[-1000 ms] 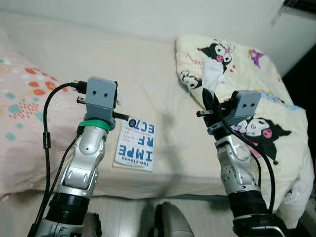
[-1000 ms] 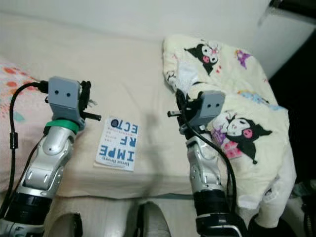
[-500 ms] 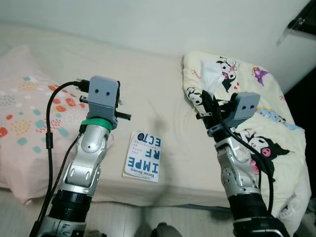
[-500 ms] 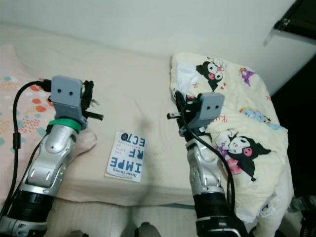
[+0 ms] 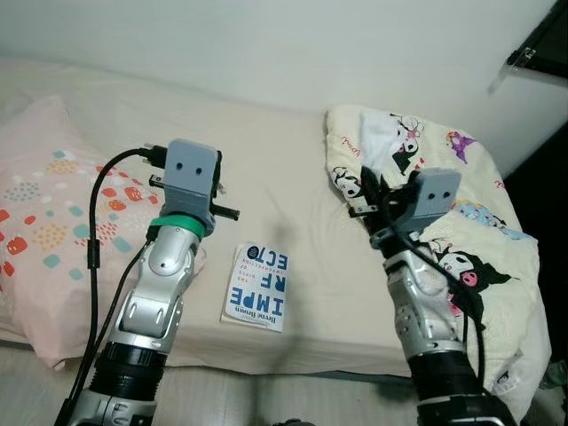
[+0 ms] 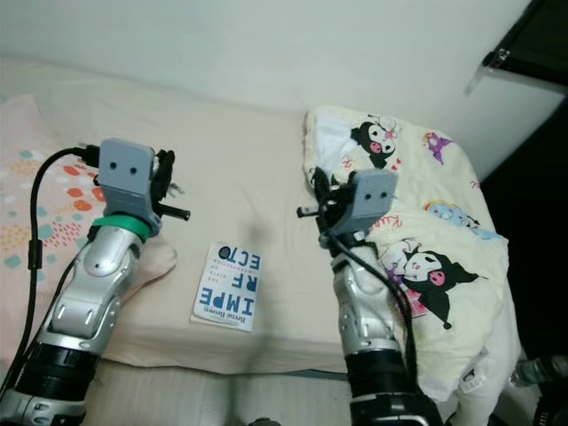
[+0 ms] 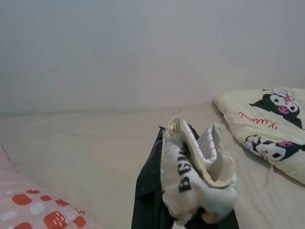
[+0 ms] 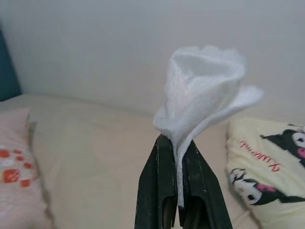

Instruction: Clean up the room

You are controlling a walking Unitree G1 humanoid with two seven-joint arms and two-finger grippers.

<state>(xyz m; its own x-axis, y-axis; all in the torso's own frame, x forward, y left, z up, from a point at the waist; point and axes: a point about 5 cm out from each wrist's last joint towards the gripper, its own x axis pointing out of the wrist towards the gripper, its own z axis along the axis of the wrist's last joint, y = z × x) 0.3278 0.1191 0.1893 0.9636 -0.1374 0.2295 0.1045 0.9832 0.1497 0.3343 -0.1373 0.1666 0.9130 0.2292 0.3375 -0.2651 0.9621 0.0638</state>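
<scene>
Silver arms rose from the bed's near edge. The left pincer [image 7: 183, 210] was clamped on a crumpled white wrapper with black lettering [image 7: 195, 179]; the right pincer [image 8: 175, 202] was pinched tight on a wad of white tissue [image 8: 202, 88]. Between them, a white paperback book with blue lettering [image 5: 259, 287] lay on the cream sheet [image 5: 266, 160]. Further off sat the pink spotted pillow [image 5: 44, 213] and cartoon-print blanket [image 5: 461, 222]. Tidying looked part-done: both scraps still needed binning, the book shelving.
</scene>
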